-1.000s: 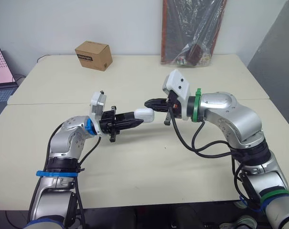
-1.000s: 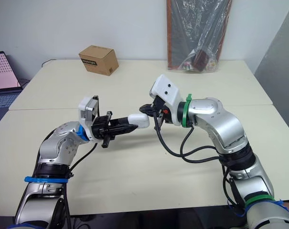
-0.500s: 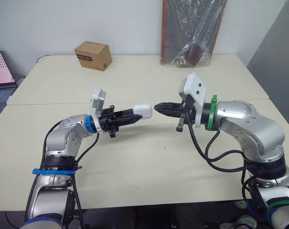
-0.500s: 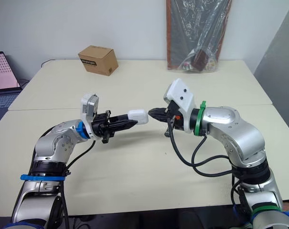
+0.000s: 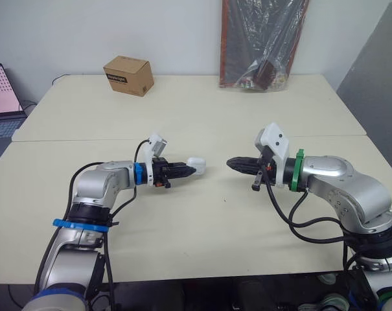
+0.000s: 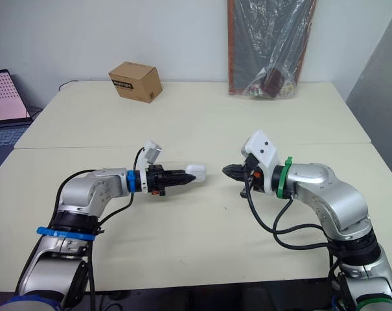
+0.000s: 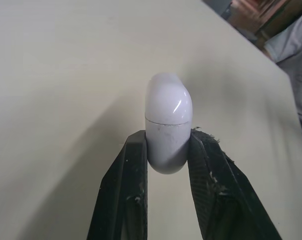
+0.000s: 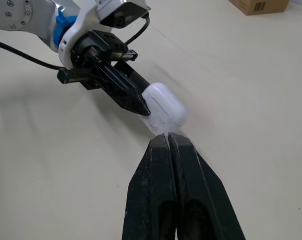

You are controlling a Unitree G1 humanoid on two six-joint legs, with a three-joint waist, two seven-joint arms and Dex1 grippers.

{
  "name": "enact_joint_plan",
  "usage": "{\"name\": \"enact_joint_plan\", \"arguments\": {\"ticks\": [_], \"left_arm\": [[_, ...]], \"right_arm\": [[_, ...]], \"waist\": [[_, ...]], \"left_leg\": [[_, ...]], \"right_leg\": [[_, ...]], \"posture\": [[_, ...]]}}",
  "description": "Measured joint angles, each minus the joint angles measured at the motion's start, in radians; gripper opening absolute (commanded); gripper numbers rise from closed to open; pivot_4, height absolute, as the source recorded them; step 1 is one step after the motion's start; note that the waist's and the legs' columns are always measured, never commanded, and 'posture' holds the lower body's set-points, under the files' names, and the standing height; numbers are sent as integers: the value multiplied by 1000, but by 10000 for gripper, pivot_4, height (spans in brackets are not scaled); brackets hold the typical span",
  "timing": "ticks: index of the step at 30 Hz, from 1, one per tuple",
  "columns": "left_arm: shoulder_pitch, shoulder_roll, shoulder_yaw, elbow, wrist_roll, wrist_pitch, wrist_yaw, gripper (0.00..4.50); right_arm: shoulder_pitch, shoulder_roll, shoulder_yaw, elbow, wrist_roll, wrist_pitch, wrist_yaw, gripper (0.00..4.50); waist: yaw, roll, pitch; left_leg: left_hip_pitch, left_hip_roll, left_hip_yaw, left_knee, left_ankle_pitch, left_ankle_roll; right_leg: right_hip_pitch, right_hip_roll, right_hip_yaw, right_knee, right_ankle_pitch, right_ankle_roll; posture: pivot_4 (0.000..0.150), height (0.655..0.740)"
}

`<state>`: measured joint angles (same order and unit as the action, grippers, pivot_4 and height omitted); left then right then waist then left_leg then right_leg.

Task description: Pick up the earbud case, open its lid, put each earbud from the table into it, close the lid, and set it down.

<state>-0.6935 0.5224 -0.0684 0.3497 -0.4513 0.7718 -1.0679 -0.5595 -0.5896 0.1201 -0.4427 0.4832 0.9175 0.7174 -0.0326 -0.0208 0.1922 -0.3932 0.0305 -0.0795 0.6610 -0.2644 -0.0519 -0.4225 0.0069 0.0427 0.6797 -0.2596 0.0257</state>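
From my head camera, my left gripper (image 5: 186, 171) pinches the white earbud case (image 5: 196, 164) by one end, low over the middle of the near table (image 5: 202, 227). I cannot tell whether the case touches the top. My right gripper (image 5: 232, 162) points at the case from the other side with its fingers pressed together, a bare gap between them. The front edge is well away, and the cardboard box (image 5: 127, 66) and plastic bag (image 5: 264, 45) sit far back.

In my left wrist view, both fingers (image 7: 133, 170) clamp the case (image 7: 168, 120) below its lid seam, lid closed, bare tabletop all around.

In my right wrist view, my closed fingertips (image 8: 168, 142) sit just short of the case (image 8: 163, 106).
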Motion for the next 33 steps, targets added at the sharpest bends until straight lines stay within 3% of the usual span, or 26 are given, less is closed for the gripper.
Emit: {"name": "enact_joint_plan", "arguments": {"ticks": [5, 14, 25, 33], "left_arm": [[-59, -42, -33, 157, 59, -27, 11, 8016], [-126, -55, -57, 265, 109, -70, -11, 8016], [-122, -28, -64, 268, 145, -87, -12, 40566], [-1, 109, -26, 130, 167, -138, 11, 40566]], "right_arm": [[34, -21, 14, 14, -32, -22, -2, 516], [46, -18, 27, 33, -55, -39, -7, 516], [34, 8, 36, 33, -62, -57, 2, 0], [28, 16, 36, 21, -58, -62, 1, 0]], "waist": [[0, 0, 0], [0, 0, 0], [-6, 0, 0], [-32, 0, 0]], "left_leg": [[0, 0, 0, 0, 0, 0], [4, 0, 0, 1, 0, 0], [6, 0, 1, 0, 1, 1], [8, 2, 1, -2, 1, 1]], "right_leg": [[0, 0, 0, 0, 0, -1], [3, 0, 1, 1, 0, 3], [3, 1, 2, 2, 1, 2], [3, 3, 3, 2, 0, 1]], "posture": [[1500, 7400], [1500, 7400], [1500, 7400], [1500, 7400]]}}
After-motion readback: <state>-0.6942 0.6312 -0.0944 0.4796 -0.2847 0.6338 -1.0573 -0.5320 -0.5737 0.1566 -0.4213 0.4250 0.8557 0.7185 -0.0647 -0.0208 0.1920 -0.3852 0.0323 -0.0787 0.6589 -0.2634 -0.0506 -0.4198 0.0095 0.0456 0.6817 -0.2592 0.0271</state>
